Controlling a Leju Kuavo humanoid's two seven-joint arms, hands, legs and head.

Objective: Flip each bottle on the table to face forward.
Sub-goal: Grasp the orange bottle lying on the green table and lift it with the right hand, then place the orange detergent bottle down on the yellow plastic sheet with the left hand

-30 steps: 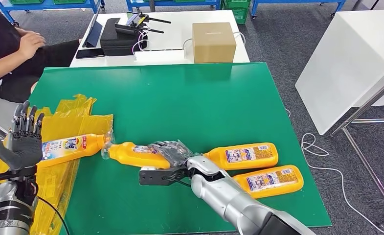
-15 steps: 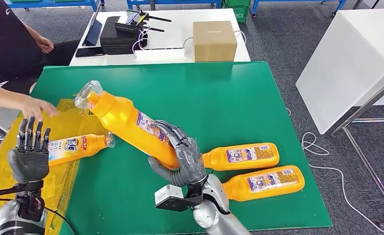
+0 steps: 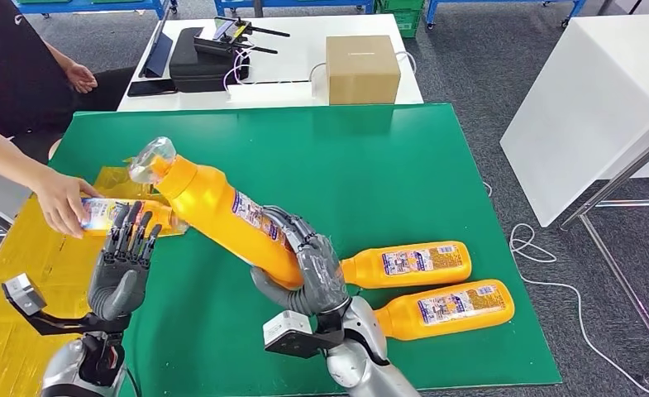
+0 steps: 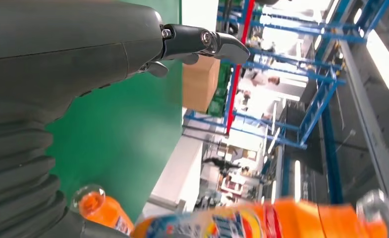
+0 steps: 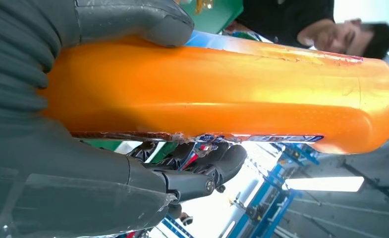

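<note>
My right hand [image 3: 308,269] grips an orange bottle [image 3: 221,211] by its lower body and holds it tilted above the green table [image 3: 370,174], clear cap [image 3: 151,159] up and to the left. In the right wrist view the thumb and fingers [image 5: 202,171] wrap the same bottle [image 5: 222,94]. My left hand [image 3: 122,265] is raised with its fingers straight and holds nothing. Just beyond it a person's hand [image 3: 60,203] holds a second, labelled bottle [image 3: 106,213] on the yellow bags. Two more bottles [image 3: 408,263] [image 3: 449,304] lie label-up at the right.
Yellow plastic bags [image 3: 23,256] cover the table's left side. A person sits at the far left. Behind the green table a white table carries a cardboard box [image 3: 362,68] and a black bag [image 3: 201,58]. A white cabinet [image 3: 585,107] stands to the right.
My right hand has lifted the bottle off the table and tilted it upward. My left hand has moved in toward the table. The person's hand has reached in and taken the labelled bottle.
</note>
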